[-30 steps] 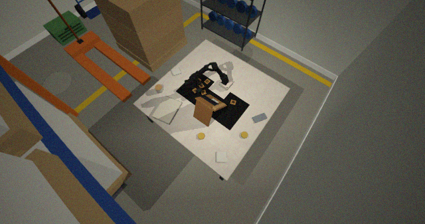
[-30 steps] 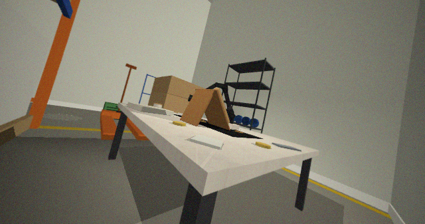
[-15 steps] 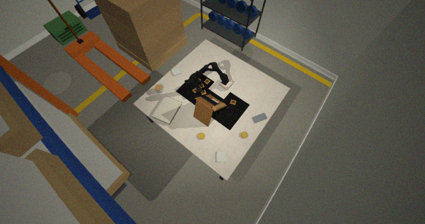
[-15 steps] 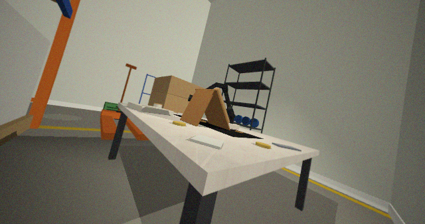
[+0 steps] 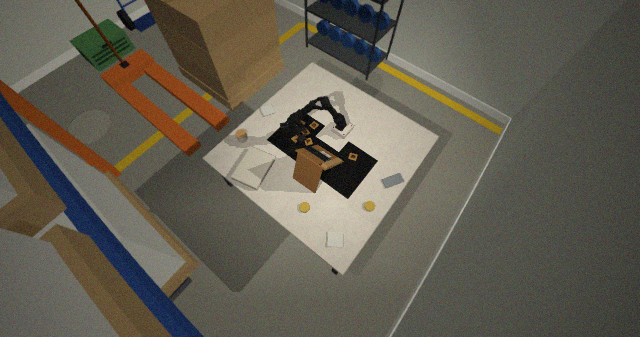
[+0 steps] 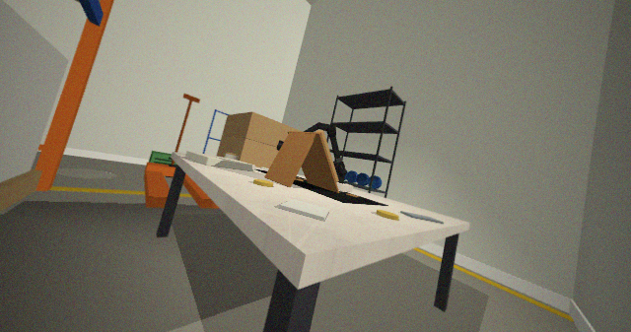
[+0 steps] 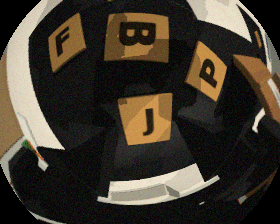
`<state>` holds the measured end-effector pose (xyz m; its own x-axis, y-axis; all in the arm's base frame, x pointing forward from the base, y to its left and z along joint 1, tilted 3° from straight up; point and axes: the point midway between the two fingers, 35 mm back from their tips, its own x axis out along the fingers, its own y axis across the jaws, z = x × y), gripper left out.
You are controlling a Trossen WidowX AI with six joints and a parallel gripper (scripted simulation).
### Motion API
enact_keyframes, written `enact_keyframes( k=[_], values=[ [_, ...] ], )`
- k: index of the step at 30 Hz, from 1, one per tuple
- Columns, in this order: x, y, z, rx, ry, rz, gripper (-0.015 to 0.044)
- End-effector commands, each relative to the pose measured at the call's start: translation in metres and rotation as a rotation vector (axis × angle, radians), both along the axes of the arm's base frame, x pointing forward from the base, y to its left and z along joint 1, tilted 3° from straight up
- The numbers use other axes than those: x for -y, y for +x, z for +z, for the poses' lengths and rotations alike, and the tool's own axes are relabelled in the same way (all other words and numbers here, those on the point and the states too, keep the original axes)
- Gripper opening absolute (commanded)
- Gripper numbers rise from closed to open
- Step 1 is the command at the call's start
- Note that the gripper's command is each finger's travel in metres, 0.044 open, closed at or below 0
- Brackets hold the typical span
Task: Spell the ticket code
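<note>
My gripper [image 5: 286, 125] is open and empty, above the left end of the black mat [image 5: 345, 184] [image 6: 365, 201]. The wrist view shows tiles F [image 7: 58, 56], B [image 7: 113, 42], P [image 7: 196, 75] and J [image 7: 131, 131] lying apart on the mat. In the top view small wooden tiles, such as one tile [image 5: 310, 123], lie near the gripper, and a lone tile [image 5: 350, 156] lies farther right. The wooden board with the rail [image 5: 332, 163] lies behind a brown tented panel [image 5: 307, 171] [image 6: 288, 157]. The ticket's code and the rail's contents are not readable.
On the table [image 5: 400, 132] [image 6: 276, 224] are yellow discs [image 5: 304, 207] [image 5: 369, 206], a grey-blue slab [image 5: 392, 180], a pale square block [image 5: 335, 239], a large pale box-like thing [image 5: 250, 169] and a tan cup [image 5: 241, 135]. The tented panel stands tall beside the rail.
</note>
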<state>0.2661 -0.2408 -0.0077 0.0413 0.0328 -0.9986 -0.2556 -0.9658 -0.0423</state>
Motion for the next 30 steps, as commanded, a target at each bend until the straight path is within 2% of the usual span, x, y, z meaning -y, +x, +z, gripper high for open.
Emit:
enact_keyframes(
  k=[1, 12, 14, 25, 30],
  values=[
    [-0.0003, -0.0010, -0.0011, -0.005, 0.000, -0.004, 0.0340],
    [-0.0003, -0.0010, -0.0011, -0.005, 0.000, -0.004, 0.0340],
    [-0.0003, -0.0010, -0.0011, -0.005, 0.000, -0.004, 0.0288],
    [-0.0003, -0.0010, -0.0011, -0.005, 0.000, -0.004, 0.0214],
    [-0.0002, -0.0005, 0.0034, -0.004, 0.000, -0.004, 0.0083]
  ],
)
